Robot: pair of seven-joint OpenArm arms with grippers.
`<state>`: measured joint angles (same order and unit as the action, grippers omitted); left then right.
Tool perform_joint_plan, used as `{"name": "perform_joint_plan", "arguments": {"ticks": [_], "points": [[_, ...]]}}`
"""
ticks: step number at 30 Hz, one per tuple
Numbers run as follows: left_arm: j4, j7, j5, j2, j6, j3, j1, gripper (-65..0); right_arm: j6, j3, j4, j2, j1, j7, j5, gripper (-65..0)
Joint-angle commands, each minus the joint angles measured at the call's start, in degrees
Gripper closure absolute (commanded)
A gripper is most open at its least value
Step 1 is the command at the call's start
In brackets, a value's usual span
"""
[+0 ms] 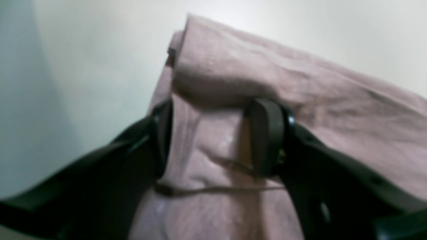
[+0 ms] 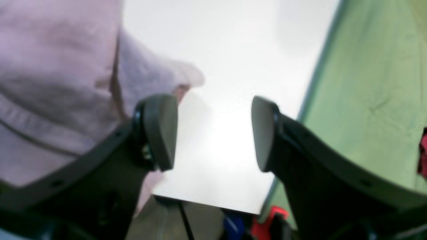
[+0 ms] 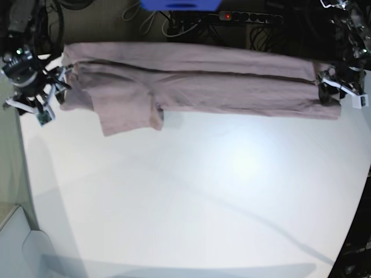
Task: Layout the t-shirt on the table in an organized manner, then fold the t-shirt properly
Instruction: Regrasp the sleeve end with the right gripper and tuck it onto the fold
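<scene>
The mauve t-shirt (image 3: 197, 81) lies stretched in a long band along the far edge of the white table (image 3: 203, 197), with one sleeve (image 3: 130, 113) lying toward the front. My left gripper (image 1: 215, 136) stands open at the band's end on the base view's right (image 3: 326, 87); its fingers (image 1: 267, 136) straddle wrinkled cloth (image 1: 267, 73) without pinching it. At the other end of the shirt my right gripper (image 2: 211, 133) is open, with bare table (image 2: 217, 143) between its pads. The shirt (image 2: 50, 83) lies just beside its left finger (image 2: 160, 133).
Past the table's far edge there are a blue object (image 3: 179, 4), a black power strip (image 3: 249, 17) and cables. A green surface (image 2: 367, 83) lies beyond the table's side edge, close to my right gripper. The front half of the table carries nothing.
</scene>
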<state>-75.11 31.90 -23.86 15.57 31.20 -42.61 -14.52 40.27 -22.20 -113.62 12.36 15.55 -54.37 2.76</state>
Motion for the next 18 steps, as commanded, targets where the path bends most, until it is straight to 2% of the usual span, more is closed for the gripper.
{"name": "perform_joint_plan", "arguments": {"ticks": [1, 4, 7, 12, 18], "points": [[-0.71, 0.32, -0.19, 0.73, -0.21, -0.16, -0.03, -33.2, -0.27, 1.4, 0.0, 0.34, -3.02, -0.44, 0.97, -35.3], [-0.71, 0.5, -0.19, 0.73, -0.21, -0.25, 0.06, -33.2, -0.27, 6.59, 4.3, -1.85, -10.94, -7.13, 0.97, -35.3], [-0.71, 0.5, -0.19, 0.65, -0.21, -0.25, 0.06, -33.2, -0.27, 8.96, 8.35, -4.76, -16.03, -9.5, 0.97, -35.3], [-0.71, 0.5, -0.19, 0.65, -0.21, -0.33, 0.06, -33.2, -0.27, 10.28, 15.65, -7.66, -19.64, -8.97, 0.97, -35.2], [-0.71, 0.5, -0.19, 0.65, -0.21, -0.33, -0.03, -33.2, -0.27, 10.28, 25.49, -8.01, -21.84, -3.87, 0.97, -35.1]]}}
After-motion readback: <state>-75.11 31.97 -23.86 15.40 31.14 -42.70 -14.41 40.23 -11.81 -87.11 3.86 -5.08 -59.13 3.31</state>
